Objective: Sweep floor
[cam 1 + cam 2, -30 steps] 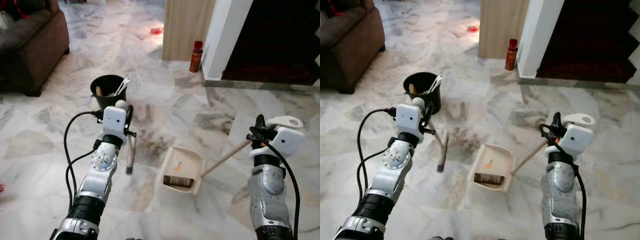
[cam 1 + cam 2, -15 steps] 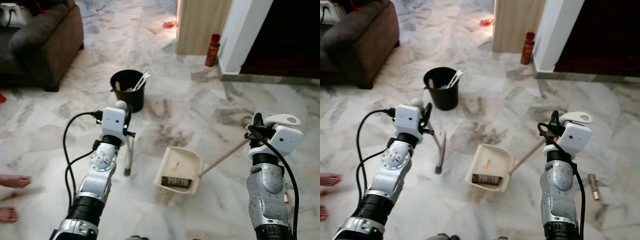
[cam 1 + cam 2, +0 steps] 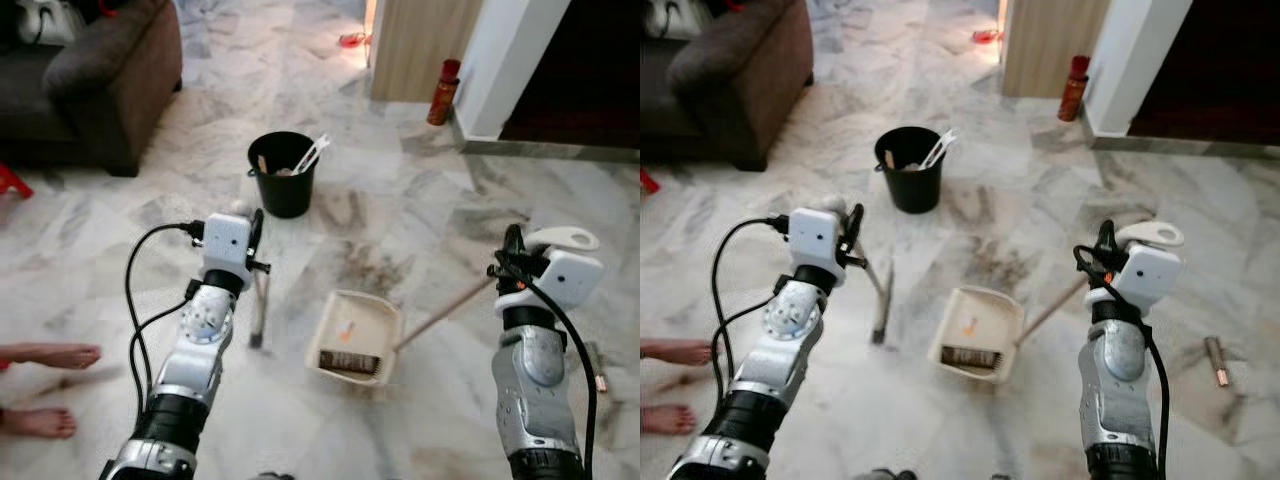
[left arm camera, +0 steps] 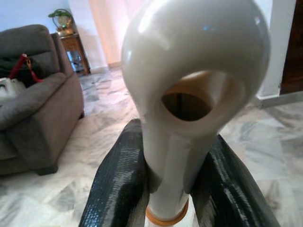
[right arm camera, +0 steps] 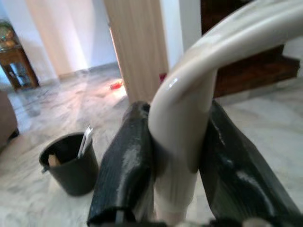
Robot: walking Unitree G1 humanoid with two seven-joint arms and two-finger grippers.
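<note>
Broom (image 3: 258, 312) clamped by its handle in my left gripper (image 3: 255, 232), dustpan (image 3: 355, 335) handle clamped in my right gripper (image 3: 517, 255), ready for collecting floor dirt.

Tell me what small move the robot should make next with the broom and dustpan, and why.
Probably draw the broom in the left gripper toward the dustpan, held by the right gripper. A dark marble marking lies just beyond the pan, and the bucket stands farther off.

Floor (image 3: 420, 200): grey-veined white marble. Bucket (image 3: 284, 173): black. Dustpan (image 3: 352, 335): cream, orange speck inside, dark rectangular piece at near edge. Sofa (image 3: 100, 80), far left: dark brown. Bottle (image 3: 442, 91), far right: red. Broom handle (image 4: 189, 94): glossy white.
</note>
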